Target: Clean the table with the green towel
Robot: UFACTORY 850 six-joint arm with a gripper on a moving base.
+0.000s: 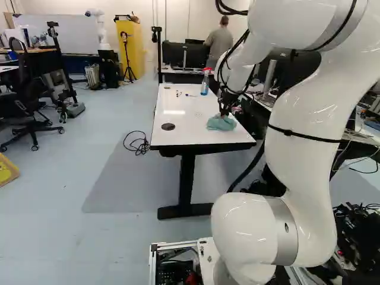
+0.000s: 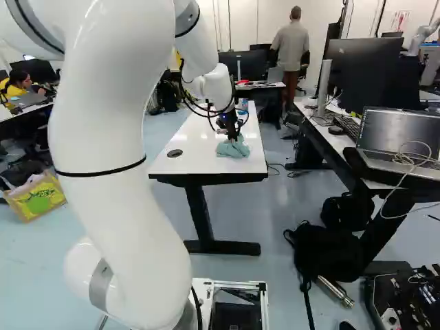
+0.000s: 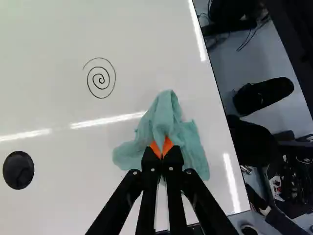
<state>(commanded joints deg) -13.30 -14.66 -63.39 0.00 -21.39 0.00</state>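
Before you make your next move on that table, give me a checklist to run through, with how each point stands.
1. Gripper shut on the green towel: ok.
2. Towel down on the table: ok, it lies on the white top.
3. Towel within the table's edge: ok, though close to one long side.
4. Towel over the drawn spiral: not ok, it lies off to one side.
5. Spray bottle away from the towel: ok, at the far end.
6. Towel damp: cannot tell.

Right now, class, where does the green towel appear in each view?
Left base view: green towel, right of the middle, on the white table.
Right base view: just right of the middle, near the table's right edge.
Wrist view: held in the gripper.
Shared landmark: the round black grommet in the tabletop.
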